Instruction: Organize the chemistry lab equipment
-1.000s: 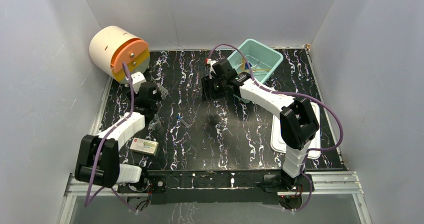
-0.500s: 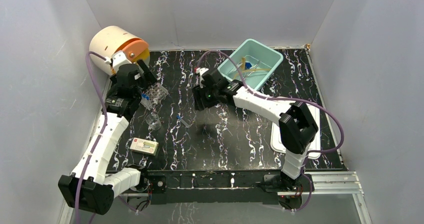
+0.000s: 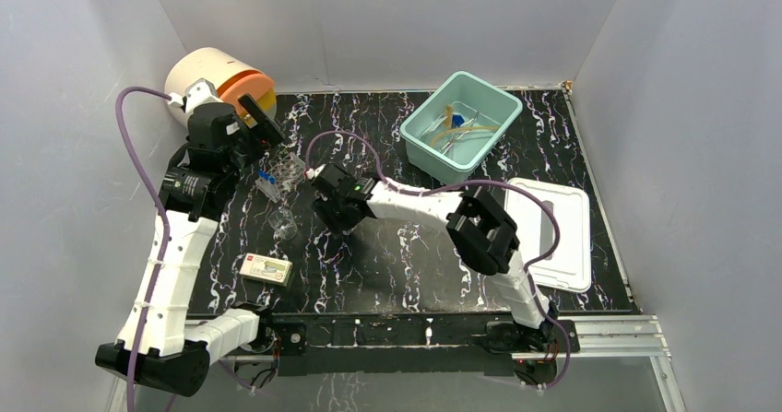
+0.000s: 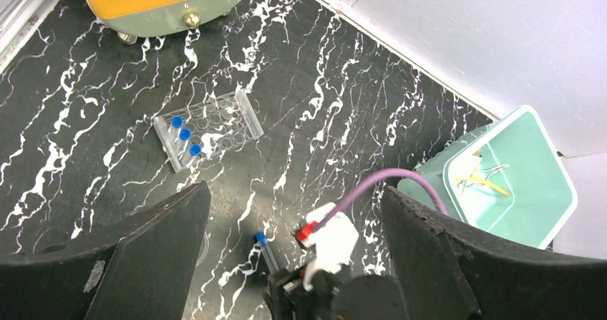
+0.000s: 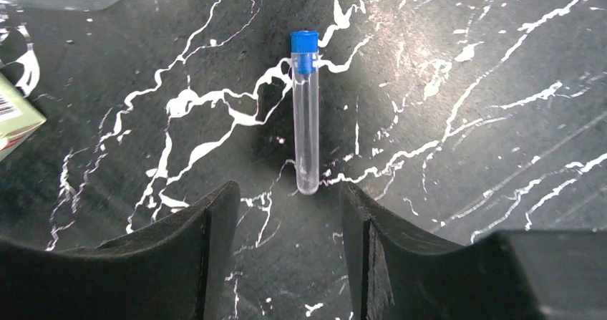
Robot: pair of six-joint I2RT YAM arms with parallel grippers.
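right gripper (image 5: 286, 216) hangs wide and empty over a blue-capped test tube (image 5: 306, 130) lying flat on the table (image 5: 465, 155). left gripper (image 4: 295, 198) gapes wide, holding nothing, high above the clear rack (image 4: 207, 128).

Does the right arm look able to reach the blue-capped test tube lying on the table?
Likely yes. The open right end effector hangs just short of the test tube, which lies flat on bare tabletop, lined up with the gap; nothing blocks it.
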